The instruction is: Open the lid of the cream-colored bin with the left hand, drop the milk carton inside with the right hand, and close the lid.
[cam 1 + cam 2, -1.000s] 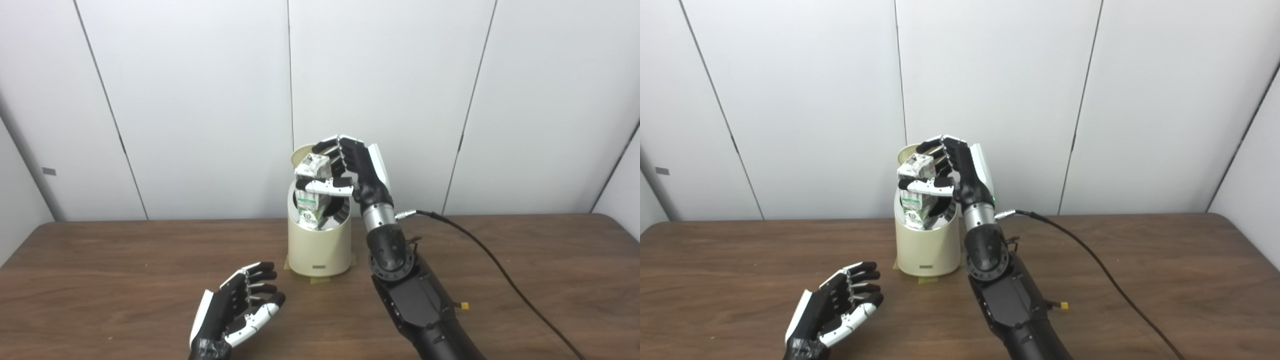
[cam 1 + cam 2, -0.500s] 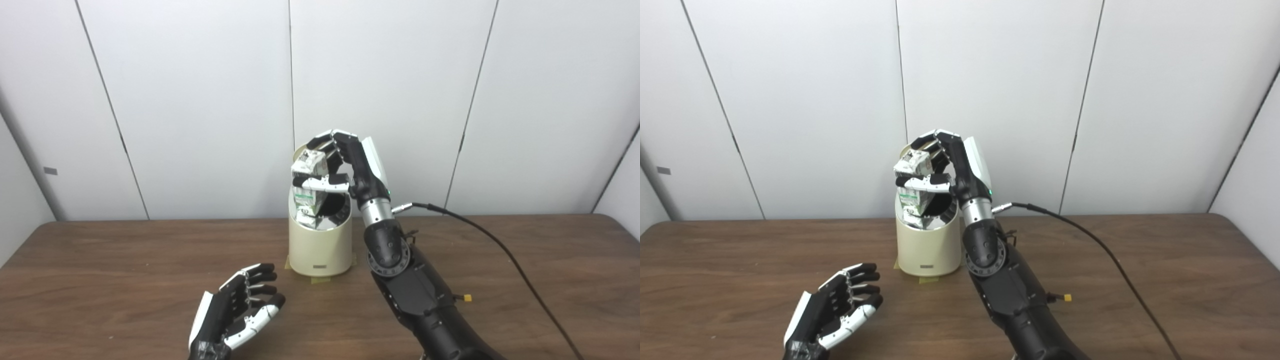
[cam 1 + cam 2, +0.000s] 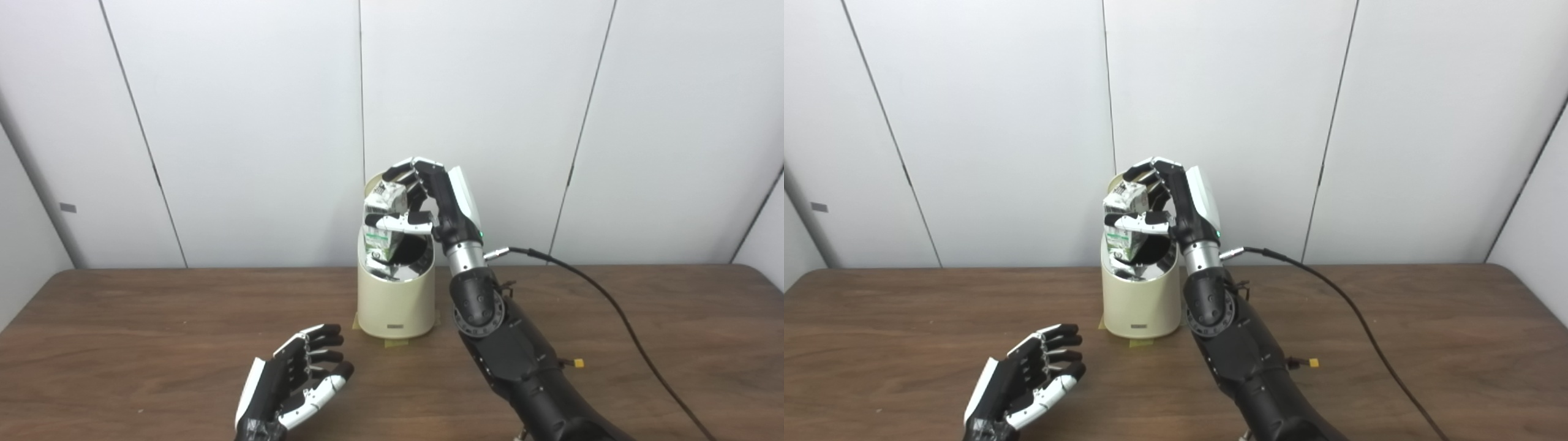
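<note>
The drop is in hand: the right hand (image 3: 429, 205) grips the milk carton (image 3: 381, 229) over the open bin (image 3: 396, 303) near the counter's far edge and should next let go, while the left hand (image 3: 294, 386) rests empty, fingers apart.

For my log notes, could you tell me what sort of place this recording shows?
Probably a lab or test room rather than a home: plain white panelled wall, a bare brown wooden table, and a small cream-colored bin taped down at its base.

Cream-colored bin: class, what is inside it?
The cream-colored bin shows a shiny liner; the milk carton, held by the right hand, hangs at its mouth. The bottom is hidden.
</note>
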Robot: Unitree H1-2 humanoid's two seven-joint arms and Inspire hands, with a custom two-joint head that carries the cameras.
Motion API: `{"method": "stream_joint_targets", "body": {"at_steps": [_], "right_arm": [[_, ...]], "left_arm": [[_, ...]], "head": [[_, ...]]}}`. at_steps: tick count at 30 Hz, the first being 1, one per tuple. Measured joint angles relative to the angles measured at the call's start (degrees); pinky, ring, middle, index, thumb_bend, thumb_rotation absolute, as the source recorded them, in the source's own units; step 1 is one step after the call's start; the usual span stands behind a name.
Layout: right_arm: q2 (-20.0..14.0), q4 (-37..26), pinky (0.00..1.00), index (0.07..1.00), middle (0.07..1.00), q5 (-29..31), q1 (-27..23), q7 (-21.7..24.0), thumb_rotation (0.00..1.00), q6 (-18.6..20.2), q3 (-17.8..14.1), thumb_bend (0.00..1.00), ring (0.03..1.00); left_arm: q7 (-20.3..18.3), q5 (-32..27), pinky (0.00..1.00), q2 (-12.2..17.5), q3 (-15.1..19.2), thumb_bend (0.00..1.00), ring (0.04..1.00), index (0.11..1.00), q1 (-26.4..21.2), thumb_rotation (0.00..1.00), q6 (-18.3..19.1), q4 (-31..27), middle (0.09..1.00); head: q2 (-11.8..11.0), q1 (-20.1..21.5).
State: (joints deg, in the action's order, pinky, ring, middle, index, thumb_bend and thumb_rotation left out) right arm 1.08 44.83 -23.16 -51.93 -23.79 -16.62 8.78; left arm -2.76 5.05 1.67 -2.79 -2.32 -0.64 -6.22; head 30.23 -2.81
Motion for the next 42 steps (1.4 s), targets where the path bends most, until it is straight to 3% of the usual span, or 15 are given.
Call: {"method": "stream_joint_targets", "body": {"at_steps": [42], "right_arm": [[-1.66,-0.46,0.28,0.522,0.434,-2.66,0.11,-0.09,0.0,-0.34,0.1,0.52,0.328]], "left_arm": [[-0.44,-0.78,0.54,0.87,0.07,0.66,0.677,0.744,0.23,0.28,0.78,-0.18,0.739]], "head": [[1.58,1.32]]}}
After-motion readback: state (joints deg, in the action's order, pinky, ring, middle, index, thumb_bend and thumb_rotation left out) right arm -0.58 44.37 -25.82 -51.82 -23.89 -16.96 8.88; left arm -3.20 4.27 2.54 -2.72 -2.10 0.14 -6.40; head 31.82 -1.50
